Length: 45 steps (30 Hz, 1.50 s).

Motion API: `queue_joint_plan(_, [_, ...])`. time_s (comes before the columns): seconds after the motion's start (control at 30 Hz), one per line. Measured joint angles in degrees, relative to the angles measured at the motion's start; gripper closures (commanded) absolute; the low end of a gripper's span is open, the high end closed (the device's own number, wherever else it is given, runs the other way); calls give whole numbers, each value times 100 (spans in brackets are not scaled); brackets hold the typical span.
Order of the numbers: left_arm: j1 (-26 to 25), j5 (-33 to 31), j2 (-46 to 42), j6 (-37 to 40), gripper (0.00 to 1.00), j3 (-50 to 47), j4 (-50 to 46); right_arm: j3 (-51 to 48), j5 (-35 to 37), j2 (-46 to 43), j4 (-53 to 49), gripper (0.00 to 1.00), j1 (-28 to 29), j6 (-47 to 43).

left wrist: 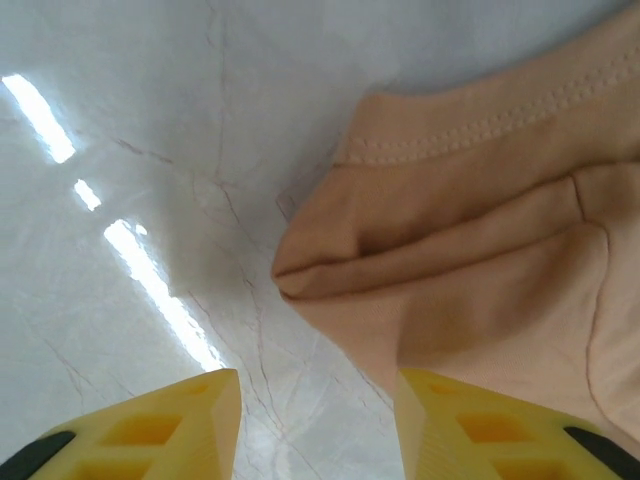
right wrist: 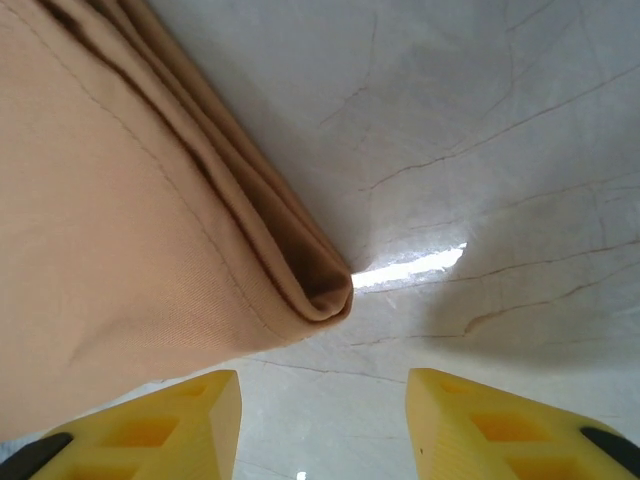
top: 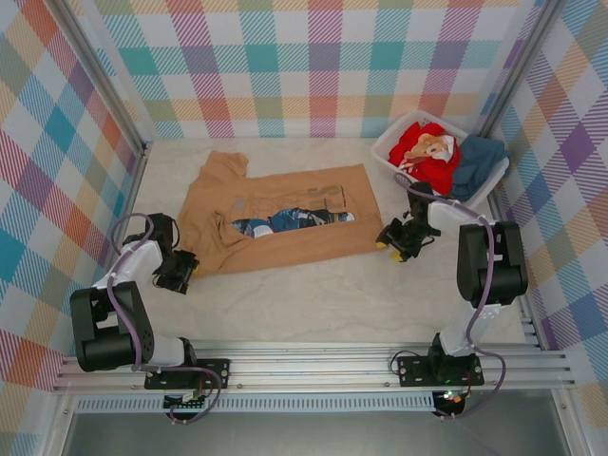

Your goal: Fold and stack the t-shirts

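We see the tan-brown t-shirt (top: 285, 204) lying flat on the pale marbled table (top: 313, 304), left of centre. It is partly folded into a wide band, with a sleeve sticking out at its far left. A gap along the middle of the cloth shows a strip of its blue-and-white print (top: 290, 223).

The left gripper (top: 179, 271) sits low at the shirt's near left corner. In the left wrist view its yellow fingers (left wrist: 190, 420) stand spread with bare table between them, and the stitched, rumpled corner of the shirt (left wrist: 470, 250) lies just ahead, reaching down beside the right-hand finger.

The right gripper (top: 394, 242) sits low at the shirt's near right corner. In its own wrist view the fingers (right wrist: 470, 420) are likewise spread and pinching nothing, and the layered folded corner (right wrist: 150, 200) ends just beyond the gap between them.

In the far right corner a white slatted basket (top: 388, 152) holds the red printed t-shirt (top: 425, 152) and, beside it to the right, the dark teal t-shirt (top: 480, 161).
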Motion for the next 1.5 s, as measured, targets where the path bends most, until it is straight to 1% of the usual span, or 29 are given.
queue_joint_plan(0.13, [20, -153, 96, 146, 71, 2, 105, 4, -46, 118, 63, 61, 0, 105])
queue_joint_plan(0.3, [33, -262, 225, 323, 79, 39, 227, 144, -55, 308, 131, 69, 0, 181])
queue_joint_plan(0.33, [39, -289, 245, 365, 82, 57, 267, 199, -42, 348, 131, 71, 0, 192])
queue_joint_plan(0.4, [44, -339, 295, 446, 87, 109, 304, 304, -13, 422, 142, 76, 0, 212])
queue_joint_plan(0.53, [48, -444, 374, 636, 100, 227, 404, 463, 72, 533, 177, 89, 0, 197])
queue_joint_plan(0.63, [48, -535, 378, 754, 100, 313, 402, 494, 142, 568, 184, 97, 2, 146])
queue_joint_plan(0.73, [48, -645, 372, 855, 100, 361, 380, 505, 214, 568, 170, 98, 7, 101])
queue_joint_plan(0.77, [48, -667, 354, 866, 98, 365, 354, 505, 225, 568, 166, 98, 7, 101])
queue_joint_plan(0.8, [48, -686, 306, 874, 89, 365, 278, 505, 232, 568, 166, 99, 9, 101])
queue_joint_plan(0.93, [-28, -658, -52, 890, 71, 363, -39, 505, 289, 560, 151, 99, 46, 81])
queue_joint_plan(1.03, [-155, -579, -328, 927, 62, 236, -96, 505, 310, 560, 140, 100, 44, 76])
queue_joint_plan(1.13, [-216, -463, -428, 975, 60, -59, -98, 514, 328, 560, 116, 100, 46, 57])
queue_joint_plan(1.23, [-223, -385, -299, 986, 59, -238, -98, 546, 343, 562, 66, 100, 44, 37])
queue_joint_plan(1.37, [-223, -358, 153, 986, 56, -223, -7, 590, 374, 562, 33, 100, 44, 2])
queue_joint_plan(1.5, [-223, -391, 352, 1008, 56, -107, 129, 590, 376, 562, -7, 100, 44, -50])
